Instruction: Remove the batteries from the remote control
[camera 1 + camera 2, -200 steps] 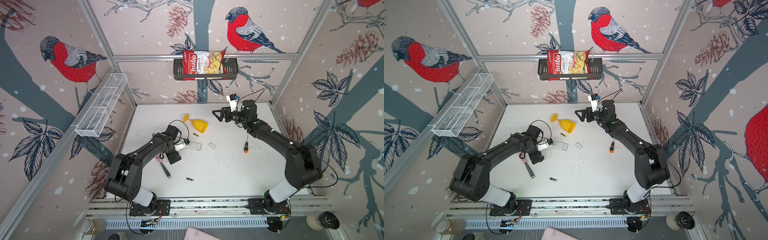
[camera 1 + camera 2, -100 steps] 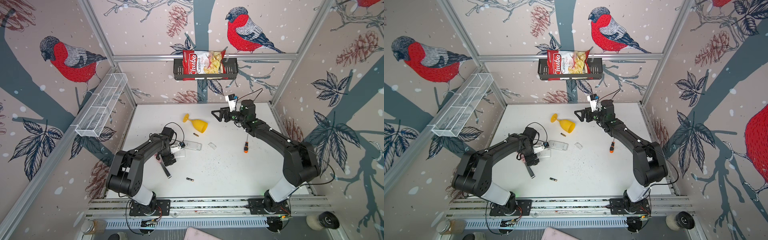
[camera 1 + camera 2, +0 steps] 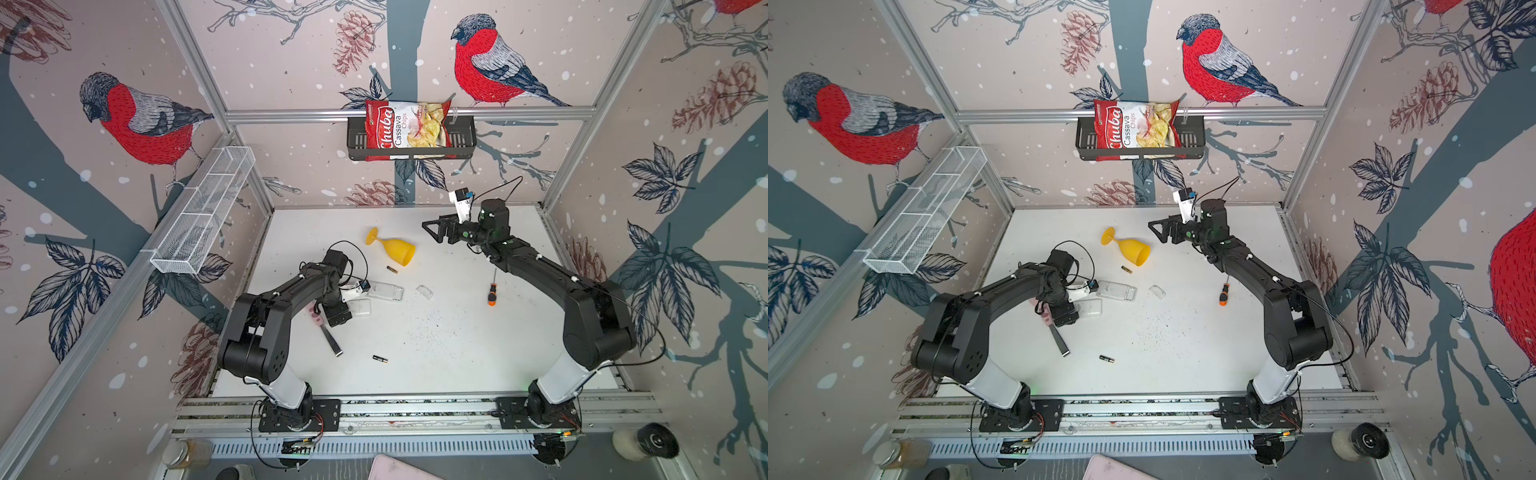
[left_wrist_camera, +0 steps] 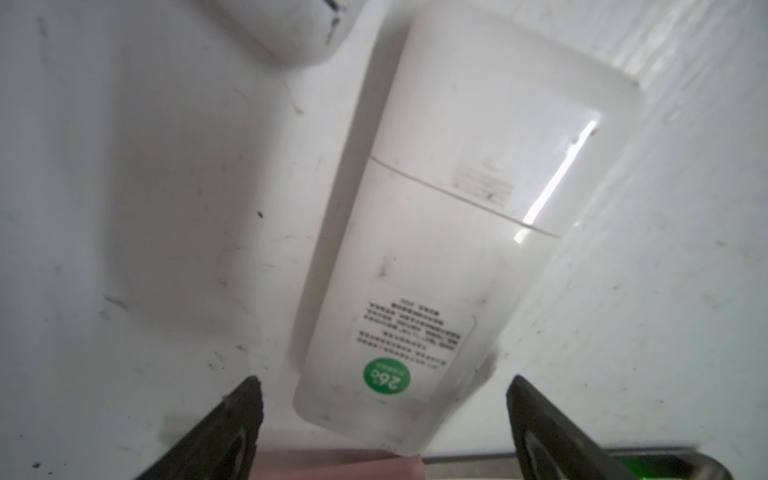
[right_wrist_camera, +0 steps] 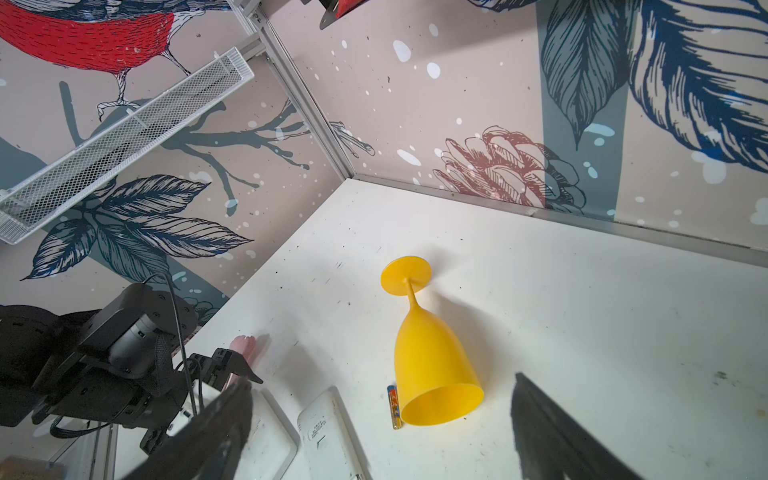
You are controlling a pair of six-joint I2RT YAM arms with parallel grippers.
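One battery (image 3: 392,269) on the table (image 3: 457,353), just beside the rim of a toppled yellow goblet (image 3: 395,250); second battery (image 3: 380,359) well apart from it toward the front edge, near the dark tip of a pink-handled tool (image 3: 330,338). Left gripper (image 4: 382,384) wide open, pointed down, jaws either side of one end of a white remote (image 4: 436,249), small gaps on both sides; back face up, green sticker at that end. Second remote (image 3: 385,291) just beyond, small clear cover (image 3: 424,291) beside it. Right gripper (image 5: 383,380) open as well, raised above the table's far side, facing the goblet. Screwdriver (image 3: 492,293) flat on the table in both top views, right of the cover.
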